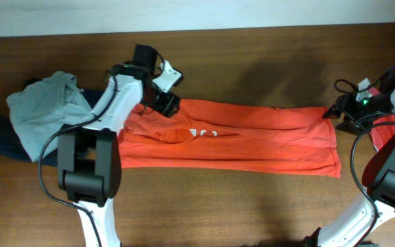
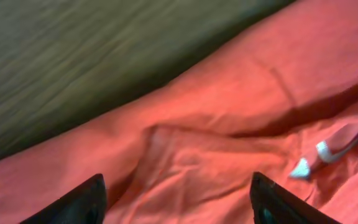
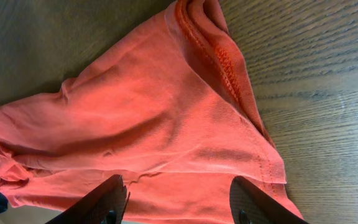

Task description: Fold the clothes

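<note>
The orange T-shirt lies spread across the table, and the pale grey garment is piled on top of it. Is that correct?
Not quite. The pale grey garment is piled on the dark navy garment, beside the orange T-shirt, not on it. The overhead view shows this.

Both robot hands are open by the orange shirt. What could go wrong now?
1. The orange shirt is already wrinkled near its white print. If the left gripper grabs there, it might bunch up more.
2. The right gripper is at a doubled hem and may pinch only one layer, so the fold could go crooked.
3. The grey garment lies beside the left arm and could get dragged.
</note>
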Tool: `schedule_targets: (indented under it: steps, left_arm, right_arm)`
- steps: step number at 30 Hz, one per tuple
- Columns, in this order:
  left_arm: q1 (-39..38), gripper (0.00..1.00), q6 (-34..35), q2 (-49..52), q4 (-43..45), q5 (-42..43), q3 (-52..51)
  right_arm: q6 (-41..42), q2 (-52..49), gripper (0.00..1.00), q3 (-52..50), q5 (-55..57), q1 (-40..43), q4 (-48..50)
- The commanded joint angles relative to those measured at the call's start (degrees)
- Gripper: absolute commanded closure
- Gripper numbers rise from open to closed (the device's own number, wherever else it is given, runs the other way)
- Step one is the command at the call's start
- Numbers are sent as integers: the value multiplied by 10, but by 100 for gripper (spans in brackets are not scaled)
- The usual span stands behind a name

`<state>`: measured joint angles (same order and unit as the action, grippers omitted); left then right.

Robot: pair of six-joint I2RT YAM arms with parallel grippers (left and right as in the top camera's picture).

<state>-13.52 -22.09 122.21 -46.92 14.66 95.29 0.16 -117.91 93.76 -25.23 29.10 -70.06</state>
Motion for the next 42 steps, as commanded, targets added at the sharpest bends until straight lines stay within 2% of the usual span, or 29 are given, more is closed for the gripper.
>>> schedule_targets:
  steps: [1, 7, 11, 21, 26, 31, 33, 36, 42]
  left_arm:
    - [-10, 32, -5, 0, 19, -7, -18]
    - [-12, 46, -6, 0, 26, -12, -25]
    - [-12, 48, -5, 0, 23, -31, -25]
    - [-9, 62, 9, 0, -7, -111, -27]
    - [-1, 68, 10, 0, -24, -115, -30]
    - [2, 68, 10, 0, -17, -115, -59]
    - [2, 69, 10, 0, -11, -115, -78]
    - [2, 69, 10, 0, 3, -115, -105]
    - [2, 71, 10, 0, 10, -115, -132]
  right_arm:
    - [-6, 14, 41, 9, -10, -2, 0]
    - [-6, 11, 41, 9, 21, -1, 0]
    - [-28, 1, 39, 2, 34, -3, 19]
    - [-60, -5, 53, -53, 50, -24, 156]
    - [-59, -5, 59, -54, 96, -47, 192]
    - [-60, -12, 58, -54, 140, -68, 202]
    - [-59, -19, 52, -54, 151, -73, 204]
    - [-59, -31, 52, -55, 183, -77, 205]
    - [-35, -43, 88, -55, 216, -76, 233]
